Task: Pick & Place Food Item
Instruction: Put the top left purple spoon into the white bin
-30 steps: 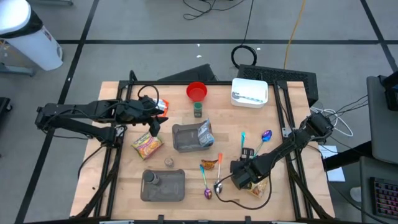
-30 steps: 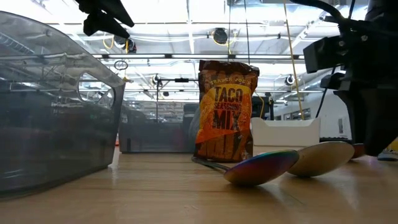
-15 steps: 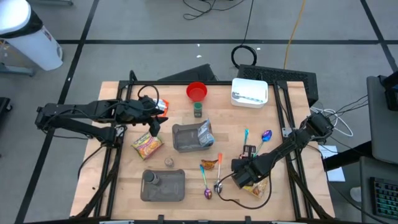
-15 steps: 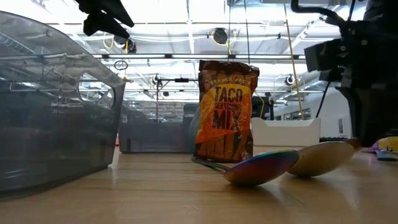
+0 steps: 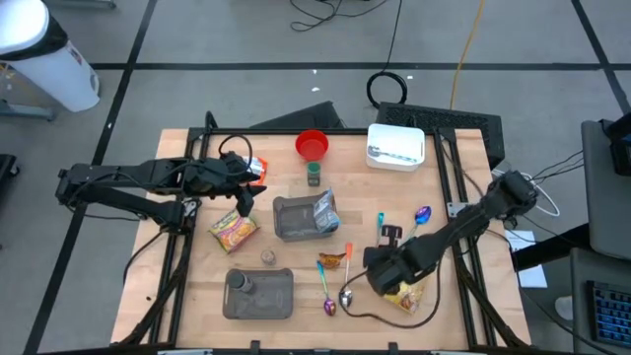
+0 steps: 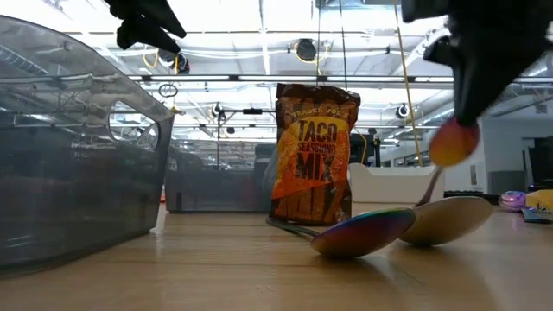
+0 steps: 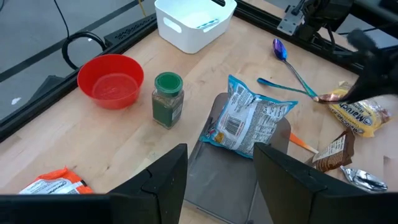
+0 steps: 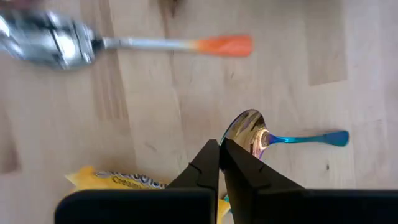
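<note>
My right gripper [image 5: 386, 242] is shut on a spoon with a blue handle [image 8: 305, 138], above the table's right-middle. In the low view the spoon's bowl [image 6: 453, 142] hangs under the gripper [image 6: 471, 86]. Under the right arm lies a yellow food bag [image 5: 404, 296]. A taco seasoning packet [image 5: 335, 259] stands upright nearby and also shows in the low view [image 6: 313, 155]. My left gripper [image 5: 244, 197] is open and empty above a ramen pack [image 5: 233, 230] at the table's left. My right gripper pinches the spoon between its two fingers at the rim of the bowl, away from the handle. The fingers come from above, pointing down. The bowl end is lifted clear and the handle [image 6: 432, 183] slants down from it; whether its free end touches the table cannot be told.
A grey tray [image 5: 291, 219] holds a blue bag [image 5: 323, 209]. A second grey tray [image 5: 258, 293] is at the near edge. A red bowl [image 5: 313, 145], green jar [image 5: 314, 175] and white bin [image 5: 395, 146] stand at the back. Other spoons [image 5: 345, 286] and a purple spoon [image 5: 423, 214] lie about.
My right gripper has risen from the table and shifted a little toward the left edge, taking the blue-handled spoon with it. The spoon's bowl end is now lifted and shows in the air in the low view.
</note>
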Tool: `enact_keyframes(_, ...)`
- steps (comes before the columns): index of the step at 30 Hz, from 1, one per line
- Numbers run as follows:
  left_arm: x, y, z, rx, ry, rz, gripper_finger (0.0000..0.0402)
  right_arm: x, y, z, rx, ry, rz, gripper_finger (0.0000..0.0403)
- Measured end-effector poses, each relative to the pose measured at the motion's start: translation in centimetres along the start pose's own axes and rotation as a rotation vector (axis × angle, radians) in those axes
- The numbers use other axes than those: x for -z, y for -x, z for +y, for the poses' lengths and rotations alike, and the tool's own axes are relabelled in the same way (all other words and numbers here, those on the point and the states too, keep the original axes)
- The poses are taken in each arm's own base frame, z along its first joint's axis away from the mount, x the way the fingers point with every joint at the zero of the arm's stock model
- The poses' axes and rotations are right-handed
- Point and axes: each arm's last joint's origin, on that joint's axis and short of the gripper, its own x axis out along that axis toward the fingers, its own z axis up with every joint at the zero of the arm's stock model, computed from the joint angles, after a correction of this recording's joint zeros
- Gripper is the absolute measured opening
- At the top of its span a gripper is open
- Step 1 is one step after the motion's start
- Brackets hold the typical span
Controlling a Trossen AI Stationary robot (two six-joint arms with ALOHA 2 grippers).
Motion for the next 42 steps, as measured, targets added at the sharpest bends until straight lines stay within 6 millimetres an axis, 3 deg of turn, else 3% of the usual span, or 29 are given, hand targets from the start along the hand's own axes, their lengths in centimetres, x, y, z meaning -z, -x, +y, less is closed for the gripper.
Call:
enact_keyframes(15, -0.1, 0.0, -0.1, 0.034, -0.023, 0.002, 0.0191, -0.6, 7.3, -7.2, -0.125, -0.367, -0.206, 0.0002)
enact_keyframes(22, -1.0, 0.1, -0.9, 0.193, -0.040, -0.062, 0.0191, -0.3, 9.7, -9.6, -0.179, -0.449, -0.313, 0.0001)
enact_keyframes(26, -2.2, -0.2, -1.8, 0.292, -0.054, -0.164, 0.0191, -0.9, 11.2, -10.5, -0.307, -0.454, -0.416, 0.0001)
enact_keyframes(34, -3.0, -2.8, -3.5, 0.442, -0.089, -0.204, 0.0191, -2.9, 13.5, -11.7, -0.463, -0.453, -0.682, 0.0001)
enact_keyframes(42, -3.0, -6.2, -5.0, 0.572, -0.082, -0.154, 0.0191, -4.0, 14.3, -12.4, -0.564, -0.426, -0.790, 0.0000)
